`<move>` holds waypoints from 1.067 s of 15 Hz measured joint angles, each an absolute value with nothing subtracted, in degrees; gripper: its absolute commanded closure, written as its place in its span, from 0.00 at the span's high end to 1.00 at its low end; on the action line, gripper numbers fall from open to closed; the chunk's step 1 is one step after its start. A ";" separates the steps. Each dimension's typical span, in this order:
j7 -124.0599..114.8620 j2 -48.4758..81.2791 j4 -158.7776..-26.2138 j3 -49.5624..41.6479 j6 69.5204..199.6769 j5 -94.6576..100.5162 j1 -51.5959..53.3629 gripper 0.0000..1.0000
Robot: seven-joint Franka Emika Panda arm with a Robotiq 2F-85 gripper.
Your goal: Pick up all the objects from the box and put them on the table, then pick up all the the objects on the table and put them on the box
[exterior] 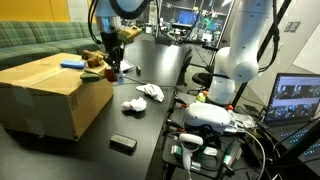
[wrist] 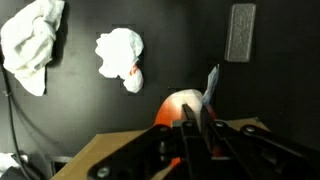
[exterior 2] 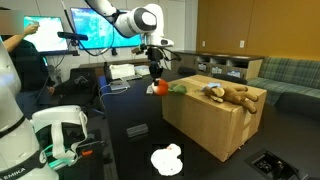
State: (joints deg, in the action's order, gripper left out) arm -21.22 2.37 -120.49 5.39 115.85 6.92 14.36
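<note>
A cardboard box (exterior: 45, 92) (exterior 2: 205, 122) stands on the black table. A brown plush toy (exterior 2: 236, 95) (exterior: 93, 58) and a blue flat object (exterior: 72, 65) lie on its top. My gripper (exterior 2: 155, 72) (exterior: 113, 58) (wrist: 190, 128) hangs at the box's corner, above the table beside it. Its fingers are shut on an orange-red toy (wrist: 178, 106) (exterior 2: 160, 88) with a green end (exterior 2: 178, 88). The box edge (wrist: 100, 155) shows just under the fingers in the wrist view.
Two white crumpled cloths (wrist: 121, 55) (wrist: 32, 40) (exterior: 150, 93) (exterior 2: 167, 158) lie on the table near the box. A black rectangular object (wrist: 241, 32) (exterior: 123, 143) lies further out. My own arm's base, monitors and cables stand beside the table.
</note>
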 measured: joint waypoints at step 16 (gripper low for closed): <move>-14.56 20.82 -131.29 10.20 137.37 3.63 15.02 0.02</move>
State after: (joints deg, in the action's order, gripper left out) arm -14.56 20.82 -131.29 10.20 137.37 3.63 15.02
